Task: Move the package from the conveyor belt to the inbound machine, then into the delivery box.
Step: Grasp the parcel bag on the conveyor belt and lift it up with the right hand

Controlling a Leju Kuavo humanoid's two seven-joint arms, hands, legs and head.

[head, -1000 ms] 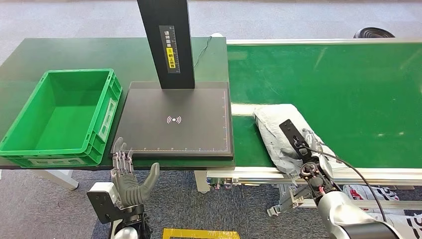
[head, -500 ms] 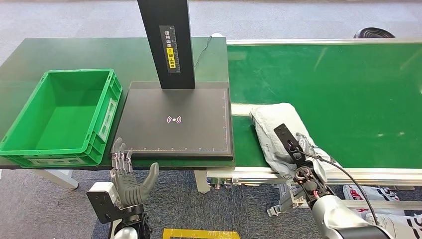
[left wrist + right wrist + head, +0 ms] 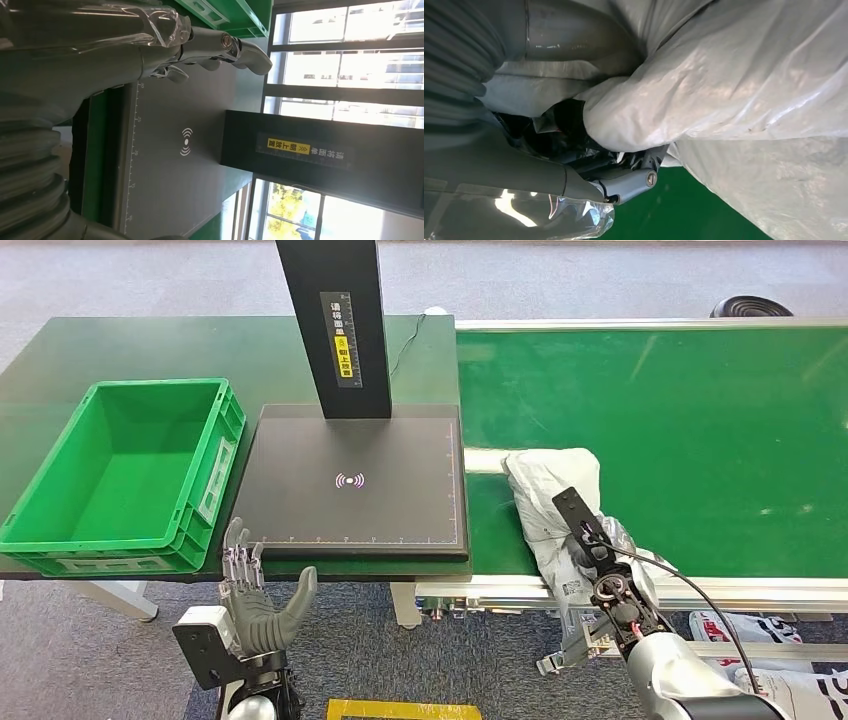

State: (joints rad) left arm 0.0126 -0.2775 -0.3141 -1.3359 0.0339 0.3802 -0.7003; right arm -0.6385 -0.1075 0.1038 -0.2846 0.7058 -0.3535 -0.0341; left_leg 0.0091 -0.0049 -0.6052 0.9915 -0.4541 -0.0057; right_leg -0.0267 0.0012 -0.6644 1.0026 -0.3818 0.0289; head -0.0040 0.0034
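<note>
The package (image 3: 553, 502), a crumpled grey-white poly bag, lies at the near left edge of the conveyor belt (image 3: 700, 430), lower centre-right of my head view, its near end hanging over the belt's metal rail. My right hand (image 3: 598, 558) comes up from the lower right and sits on that near end; in the right wrist view the fingers (image 3: 629, 181) curl under a fold of the bag with the thumb over it, so I read it as gripping the package. My left hand (image 3: 255, 605) hovers at the lower left, below the near edge of the bench (image 3: 140, 345), palm facing inward with the fingers (image 3: 240, 49) spread apart and holding nothing. Just beyond it, centre frame, I see the inbound machine (image 3: 355, 480): a flat black scan plate with a glowing wireless mark, and a black post rising from its far edge with a yellow label. To the plate's left, touching or just beside it, stands the green delivery box (image 3: 210, 455). Farther back, the dark green bench runs to the grey carpeted floor (image 3: 120, 280) at the top of the frame.
</note>
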